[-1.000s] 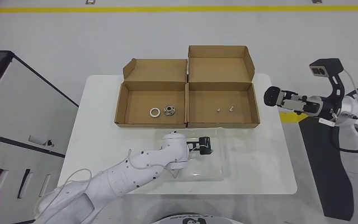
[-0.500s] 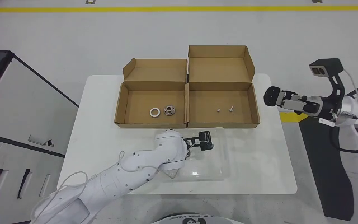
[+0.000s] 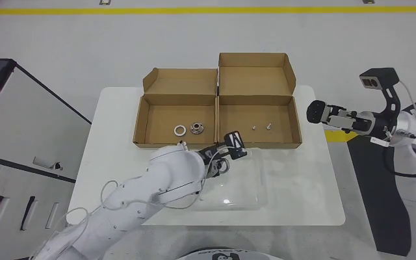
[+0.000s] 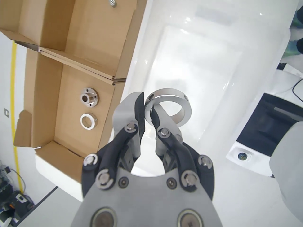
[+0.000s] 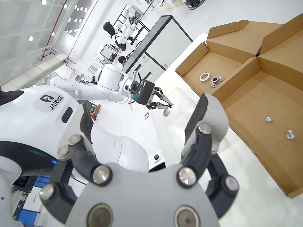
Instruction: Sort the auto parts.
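Observation:
My left gripper (image 4: 146, 105) is shut on the rim of a silver metal ring (image 4: 165, 94), held above the clear plastic tray (image 3: 244, 192) near the tray's edge facing the boxes. From above, the left gripper (image 3: 223, 166) hangs just in front of the seam between the two cardboard boxes. The left box (image 3: 156, 123) holds a white ring (image 3: 179, 130) and a flanged metal hub (image 3: 196, 127). Two small bolts (image 3: 255, 127) lie in the right box (image 3: 283, 120). My right gripper (image 3: 314, 112) stands open beyond the table's right edge, with nothing in it.
Both boxes have their lids folded back, away from me. The white table (image 3: 305, 195) has bare room right of the tray. A light grey cabinet (image 3: 26, 123) stands at the table's left.
The left arm has risen, lifting the ring. The right arm has stayed still.

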### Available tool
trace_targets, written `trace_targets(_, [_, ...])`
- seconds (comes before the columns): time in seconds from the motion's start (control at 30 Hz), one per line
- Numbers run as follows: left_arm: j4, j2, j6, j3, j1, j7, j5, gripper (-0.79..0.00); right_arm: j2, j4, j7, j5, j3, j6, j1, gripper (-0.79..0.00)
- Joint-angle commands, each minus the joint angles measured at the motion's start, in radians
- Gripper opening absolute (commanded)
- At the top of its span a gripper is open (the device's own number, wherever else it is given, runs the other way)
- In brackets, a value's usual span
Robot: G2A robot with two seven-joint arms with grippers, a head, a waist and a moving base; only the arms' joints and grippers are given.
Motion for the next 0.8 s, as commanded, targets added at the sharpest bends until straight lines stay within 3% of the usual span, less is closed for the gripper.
trace_targets(0.0, [-0.021,0.002,0.023,-0.031,0.01,0.034,-0.036,-0.785,0.0,0.0,0.0,0.0,0.0,0.0,0.0,0.0])
trace_targets(0.17, [-0.038,0.004,0.088,-0.14,0.053,0.178,-0.238,-0.785,0.0,0.0,0.0,0.0,0.0,0.0,0.0,0.0])
trace_targets(0.27, [-0.024,0.009,0.082,-0.207,0.091,0.262,-0.376,-0.785,0.0,0.0,0.0,0.0,0.0,0.0,0.0,0.0])
trace_targets(0.53, [0.053,0.024,-0.091,-0.342,0.219,0.488,-0.708,-0.785,0.0,0.0,0.0,0.0,0.0,0.0,0.0,0.0])
trace_targets(0.77, [0.135,0.029,-0.26,-0.376,0.277,0.629,-0.905,-0.785,0.0,0.0,0.0,0.0,0.0,0.0,0.0,0.0])
